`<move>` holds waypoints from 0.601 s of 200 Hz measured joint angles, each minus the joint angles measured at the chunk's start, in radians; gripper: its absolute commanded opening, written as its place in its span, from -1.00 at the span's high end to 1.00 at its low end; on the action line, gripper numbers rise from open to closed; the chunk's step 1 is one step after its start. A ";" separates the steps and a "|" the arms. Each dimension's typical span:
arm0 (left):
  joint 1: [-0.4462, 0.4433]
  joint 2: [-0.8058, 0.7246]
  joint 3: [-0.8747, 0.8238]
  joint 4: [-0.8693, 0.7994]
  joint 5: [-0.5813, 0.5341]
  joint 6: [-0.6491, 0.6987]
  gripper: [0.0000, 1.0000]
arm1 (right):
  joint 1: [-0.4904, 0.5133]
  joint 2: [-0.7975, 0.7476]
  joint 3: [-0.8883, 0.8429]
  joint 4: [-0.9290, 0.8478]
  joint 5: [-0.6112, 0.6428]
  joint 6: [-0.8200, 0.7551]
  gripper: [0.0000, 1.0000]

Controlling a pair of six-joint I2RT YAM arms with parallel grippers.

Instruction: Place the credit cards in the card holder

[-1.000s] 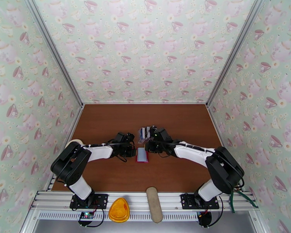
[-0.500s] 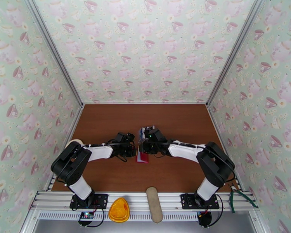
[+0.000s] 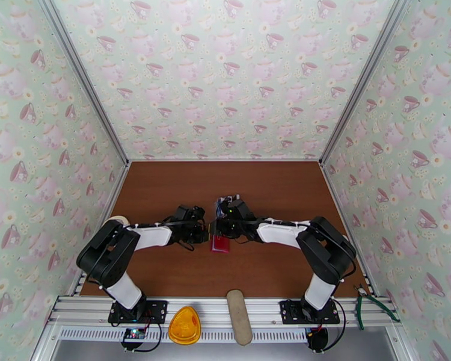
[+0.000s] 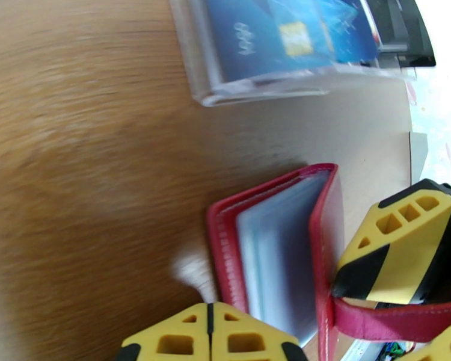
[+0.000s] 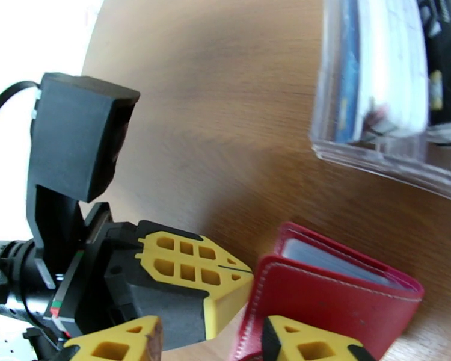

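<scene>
Brown bench point(image 3: 165, 194) under teacup wallpaper: red card holder point(image 3: 220, 243) lies mid-bench, credit cards point(image 3: 223, 204) just beyond it toward the far edge. Left wrist: left hand point(image 4: 207, 323), pinched closed, sits against the holder's edge. Right wrist: right hand point(image 5: 210, 344) gapes astride its soft cover. Stiff, slick cards likely want an edge pinch.

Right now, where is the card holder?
In the top view the card holder sits mid-table between the left gripper and right gripper, just nearer the arm bases than the credit cards.
</scene>
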 measured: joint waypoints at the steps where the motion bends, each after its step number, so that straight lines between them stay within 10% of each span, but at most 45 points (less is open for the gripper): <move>1: 0.001 -0.001 -0.001 0.000 0.000 0.000 0.89 | 0.000 0.001 0.000 0.002 0.000 0.003 -0.07; 120: 0.100 -0.072 -0.077 0.008 -0.005 -0.034 0.88 | 0.000 0.054 -0.006 0.105 -0.060 0.053 -0.37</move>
